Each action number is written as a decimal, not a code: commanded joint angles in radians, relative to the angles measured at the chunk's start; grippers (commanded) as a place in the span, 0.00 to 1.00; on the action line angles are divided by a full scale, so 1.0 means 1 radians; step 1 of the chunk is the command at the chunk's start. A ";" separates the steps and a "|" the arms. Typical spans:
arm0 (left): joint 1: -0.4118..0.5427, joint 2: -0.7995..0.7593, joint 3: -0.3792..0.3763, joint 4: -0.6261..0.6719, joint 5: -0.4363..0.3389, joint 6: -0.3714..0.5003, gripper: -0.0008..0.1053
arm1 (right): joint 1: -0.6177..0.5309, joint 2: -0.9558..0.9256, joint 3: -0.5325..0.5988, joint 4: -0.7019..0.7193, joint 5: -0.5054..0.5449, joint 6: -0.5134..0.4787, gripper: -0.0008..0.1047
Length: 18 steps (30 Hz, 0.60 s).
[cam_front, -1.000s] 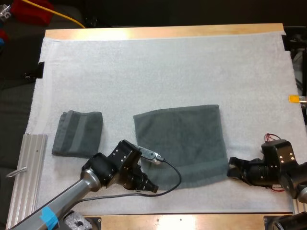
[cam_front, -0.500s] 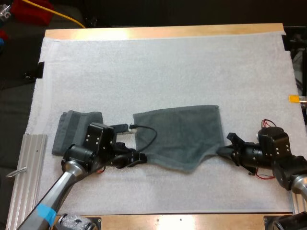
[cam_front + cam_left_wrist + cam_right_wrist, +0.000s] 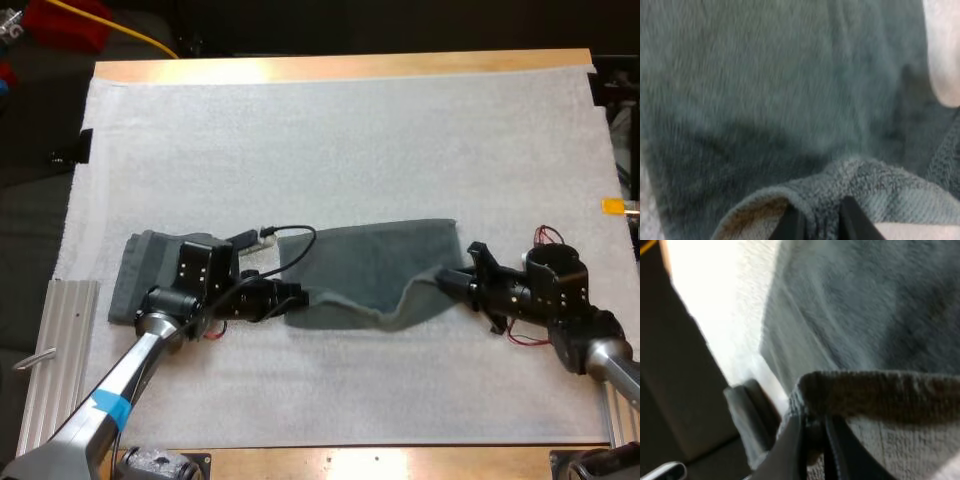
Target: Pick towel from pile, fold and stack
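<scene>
Presently, two dark grey-green towels are lying on the white mat [image 3: 330, 150]: one open towel [image 3: 370, 262] and one folded towel [image 3: 140, 275]. Two grippers are working on the open one, one at each end.

The open towel is sitting on the mat's near half, about midway between the mat's left and right edges. Its long axis is running left to right across the mat. Its near edge is standing raised off the mat and leaning toward the mat's far side, sagging in the middle.

The left gripper [image 3: 296, 297] is clenching the near left corner; in the left wrist view both fingers are pinching a rolled hem. The right gripper [image 3: 448, 282] is clamping the near right corner likewise, fingers pressing the cloth from both sides.

The folded towel is resting near the mat's left edge, well apart from the right gripper.
</scene>
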 commanded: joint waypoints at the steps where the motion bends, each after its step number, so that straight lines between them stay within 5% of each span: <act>1: 0.004 0.013 -0.013 -0.020 -0.013 -0.001 0.03 | -0.004 0.019 0.000 -0.052 -0.011 0.024 0.02; 10: 0.003 0.135 -0.123 -0.050 -0.064 -0.001 0.03 | -0.004 0.110 -0.002 -0.167 0.091 0.059 0.02; 18: 0.003 0.163 -0.138 -0.072 -0.173 0.006 0.03 | -0.004 0.122 -0.002 -0.207 0.216 0.059 0.02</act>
